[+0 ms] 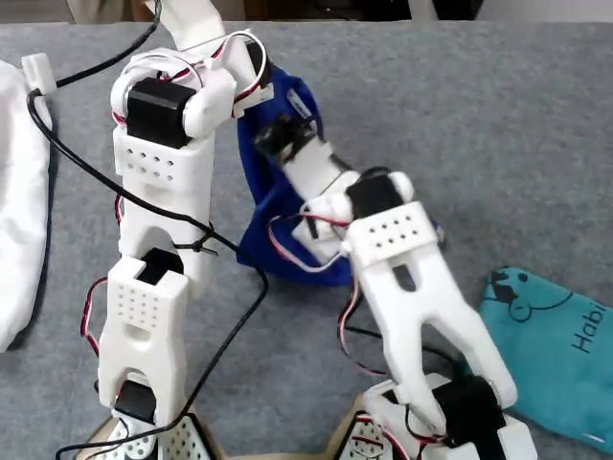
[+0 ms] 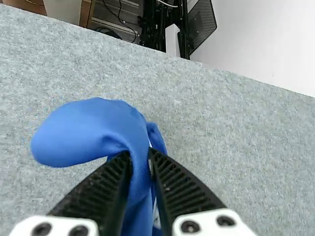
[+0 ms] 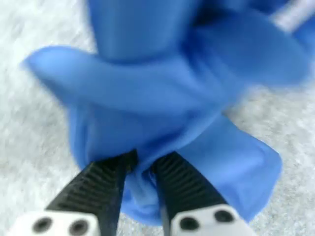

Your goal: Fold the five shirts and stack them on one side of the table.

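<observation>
A blue shirt (image 1: 278, 225) hangs bunched between the two arms near the middle of the grey table. My left gripper (image 2: 140, 156) is shut on a fold of the blue shirt (image 2: 88, 130), which droops over its black fingers. My right gripper (image 3: 144, 162) is shut on another part of the blue shirt (image 3: 167, 93), lifted above the table. In the high view the left gripper (image 1: 263, 72) sits at the cloth's far end and the right gripper (image 1: 283, 134) toward its near end. A white shirt (image 1: 19, 192) lies at the left edge. A teal shirt (image 1: 551, 335) lies at the right.
Black cables (image 1: 115, 187) trail across the table by the left arm. Both arm bases (image 1: 287, 436) stand at the near edge. Bare grey table (image 1: 479, 125) stretches to the far right. Beyond the table's far edge stand dark equipment racks (image 2: 167, 19).
</observation>
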### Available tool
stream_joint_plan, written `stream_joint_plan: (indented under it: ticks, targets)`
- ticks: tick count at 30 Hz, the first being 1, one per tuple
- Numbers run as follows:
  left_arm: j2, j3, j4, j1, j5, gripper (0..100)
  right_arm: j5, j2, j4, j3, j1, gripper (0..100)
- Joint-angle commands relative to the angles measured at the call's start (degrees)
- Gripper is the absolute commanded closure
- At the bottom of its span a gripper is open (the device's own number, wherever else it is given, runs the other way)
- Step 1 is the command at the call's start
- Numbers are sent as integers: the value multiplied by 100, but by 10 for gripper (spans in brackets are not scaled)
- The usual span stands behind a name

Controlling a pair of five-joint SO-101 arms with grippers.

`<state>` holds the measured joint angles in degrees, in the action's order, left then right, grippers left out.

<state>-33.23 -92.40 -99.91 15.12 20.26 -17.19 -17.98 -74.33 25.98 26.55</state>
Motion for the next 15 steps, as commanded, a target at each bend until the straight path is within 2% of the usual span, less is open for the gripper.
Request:
stream_joint_plan:
  ticks: [1,4,8,15]
  targets:
    - [303,-220,0,299,-35,979,-273,-215,-105,163,576,993]
    - [338,-220,9,492,-70,979,-369,-215,-88,242,919,993]
    - [356,-273,9,554,-484,979,-642,-215,18,207,1068,993]
    - [927,-220,0,554,-1029,979,-870,-171,-105,-514,1420,993]
